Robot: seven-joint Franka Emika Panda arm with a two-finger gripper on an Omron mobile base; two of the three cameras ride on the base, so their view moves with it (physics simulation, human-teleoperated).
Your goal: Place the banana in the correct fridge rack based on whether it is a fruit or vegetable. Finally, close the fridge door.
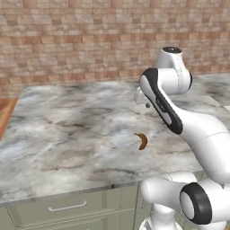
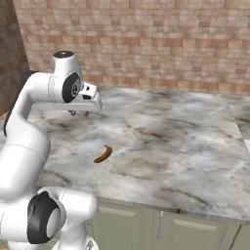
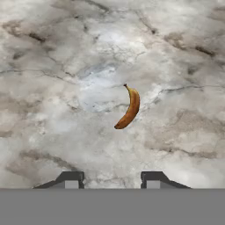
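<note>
Here the tool (image 3: 107, 178) hangs above the marble desk (image 1: 67, 130), pointing down at it, with nothing between its fingertips (image 3: 70, 178). In the hand view the two dark tips stand clearly apart at the bottom, with bare marble showing in the gap, so the tool is parted and empty. How wide that gap is against its full spread I cannot tell.

The banana (image 3: 128, 108) lies flat on the desk, below the tool and somewhat ahead of it along the line the hand camera looks. It is a small brownish-orange crescent with dark tips, and in the hand view it sits above the gap, a little toward the right fingertip, well apart from both. No part of the tool touches it.

In the left base view the banana (image 1: 142, 141) rests on the desk nearer the front edge than the tool, which is mostly hidden behind the white arm (image 1: 179, 117). In the right base view the tool (image 2: 79, 113) shows under the white hand, raised off the marble, and the banana (image 2: 103, 154) lies lower in the picture, toward the front edge and slightly to the right of it.

Behind the tool runs a brick wall (image 2: 146, 44). Beneath the desk's front edge are pale green cabinet fronts (image 1: 67, 209), one with a light horizontal handle.
</note>
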